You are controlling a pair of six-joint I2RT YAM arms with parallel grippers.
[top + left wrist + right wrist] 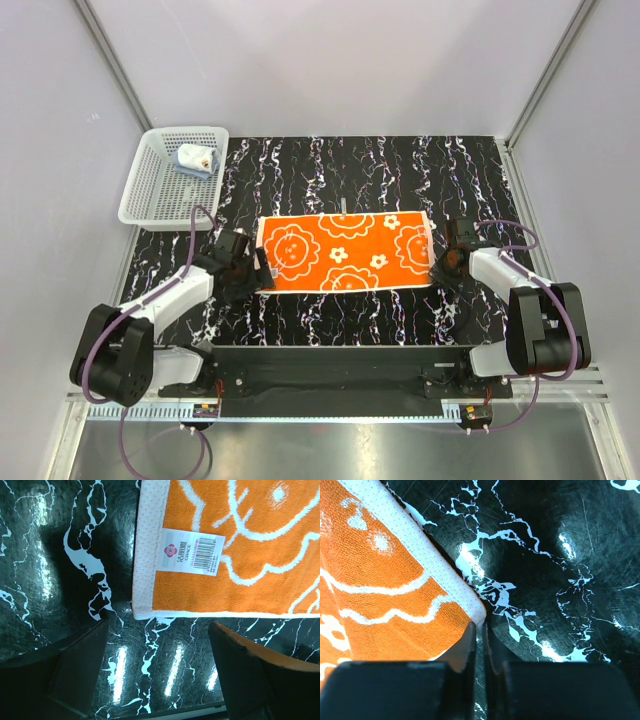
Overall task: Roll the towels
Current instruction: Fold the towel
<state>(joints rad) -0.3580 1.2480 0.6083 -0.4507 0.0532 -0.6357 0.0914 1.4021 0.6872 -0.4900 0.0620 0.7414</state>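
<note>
one towel looks finished, the other is not begun. the light blue towel (195, 160) sits as a small bundle inside the white basket (150, 195) at the far left corner of the desk (400, 160). it is too small in the overhead view to tell how tidy the roll is.

the orange towel (345, 252) lies spread flat, flower side up, in the middle of the desk with its long sides along the near edge. no part of it is turned over or curled, so the whole roll is left to do.

the left tool (160, 630) is wide open at the towel's left end, on the side toward the near edge. its fingers straddle the corner by the sewn label (192, 551) without touching the cloth. the right tool (480, 630) is at the towel's right end, its fingers drawn almost together on a corner of the white hem, and it seems to be pinching that corner.

my read is that this is the start of the second towel: one end being gripped, the other not yet, and the rolling and placing come after.
</note>
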